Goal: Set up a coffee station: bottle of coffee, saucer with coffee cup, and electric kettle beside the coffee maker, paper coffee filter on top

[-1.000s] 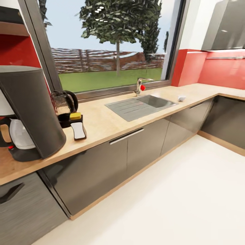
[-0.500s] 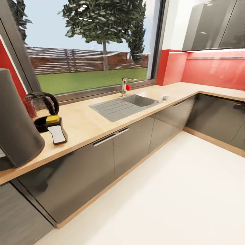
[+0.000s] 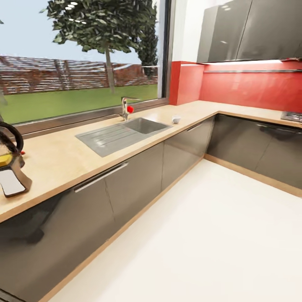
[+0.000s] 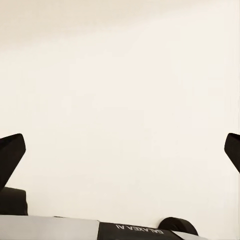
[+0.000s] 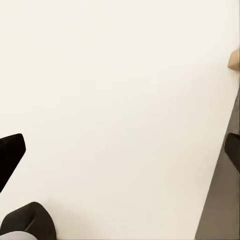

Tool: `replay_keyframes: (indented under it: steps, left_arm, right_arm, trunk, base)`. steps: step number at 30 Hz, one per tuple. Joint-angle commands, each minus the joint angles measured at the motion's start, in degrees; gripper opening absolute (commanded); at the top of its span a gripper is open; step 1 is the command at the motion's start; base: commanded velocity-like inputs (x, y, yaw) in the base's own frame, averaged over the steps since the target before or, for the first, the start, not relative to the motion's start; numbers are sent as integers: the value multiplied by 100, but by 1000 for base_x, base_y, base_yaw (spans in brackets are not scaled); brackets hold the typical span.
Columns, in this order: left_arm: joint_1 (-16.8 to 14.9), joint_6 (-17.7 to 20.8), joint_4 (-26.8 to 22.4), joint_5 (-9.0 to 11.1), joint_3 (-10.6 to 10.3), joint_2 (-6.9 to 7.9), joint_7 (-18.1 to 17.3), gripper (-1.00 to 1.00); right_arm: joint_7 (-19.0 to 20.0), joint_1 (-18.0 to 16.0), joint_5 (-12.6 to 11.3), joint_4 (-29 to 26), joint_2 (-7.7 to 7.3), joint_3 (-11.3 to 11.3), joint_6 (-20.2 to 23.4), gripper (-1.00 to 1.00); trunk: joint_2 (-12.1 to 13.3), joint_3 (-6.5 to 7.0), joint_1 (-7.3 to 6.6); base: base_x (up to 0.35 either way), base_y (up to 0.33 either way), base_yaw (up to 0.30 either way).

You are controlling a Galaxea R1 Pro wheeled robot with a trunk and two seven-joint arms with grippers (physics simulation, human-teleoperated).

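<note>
One table (image 3: 58,157), the light-brown kitchen countertop, runs from the left edge of the head view to the corner and continues along the red wall. It carries one inset grey sink (image 3: 121,134) with one tap (image 3: 124,108) behind it, below the window.

One bottle of coffee (image 3: 10,178), with yellow cap and white label, stands on the table at the far left edge of the head view. One electric kettle (image 3: 9,136) is partly visible directly behind the bottle, cut by the frame edge; whether the two touch cannot be determined. One small white object (image 3: 176,120), probably the coffee cup, sits on the table beyond the sink, well apart from the bottle. One hob corner (image 3: 292,116) shows at the right edge.

Two grippers are visible, one per wrist view. The left gripper (image 4: 120,150) has its jaws released and spread wide, with nothing between them, above pale floor (image 4: 120,90). The right gripper (image 5: 120,147) is likewise released and empty, with a dark cabinet front (image 5: 220,200) along one side.

Compared with the earlier frames, the head view has swung to the right: the coffee maker has left the frame, the bottle and kettle sit at its left margin, and more of the corner cabinets and hob side are exposed. The objects themselves have not shifted on the table.
</note>
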Motion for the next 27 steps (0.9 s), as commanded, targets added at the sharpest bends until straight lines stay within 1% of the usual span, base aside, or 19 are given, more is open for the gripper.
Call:
replay_keyframes:
  steps: [1, 4, 7, 17, 27]
  left_arm:
    - [-2, -18, 6, 6, 8, 1, -23, 100]
    - [-2, -18, 6, 6, 9, 1, -21, 100]
    - [-2, -20, 6, 6, 9, 1, -20, 100]
    - [-2, -23, 6, 6, 14, 1, -15, 100]
    - [-2, -23, 6, 6, 18, 1, -14, 100]
  right_arm:
    - [22, -8, -61, 12, -4, 41, -27, 100]
    - [20, -8, -61, 12, -4, 41, -27, 100]
    - [17, -8, -61, 12, -4, 41, -27, 100]
    - [15, -8, -54, 12, -4, 49, -27, 100]
    - [15, -8, -53, 12, -4, 42, -27, 100]
  trunk:
    - [-2, -5, 2]
    - [-2, -5, 2]
    - [-2, -5, 2]
    - [-2, -5, 2]
    - [-2, -5, 2]
  base:
    - [231, -255, -281]
    - [240, -249, -236]
    - [252, -236, -80]
    - [262, -222, -12]
    - [295, -178, 0]
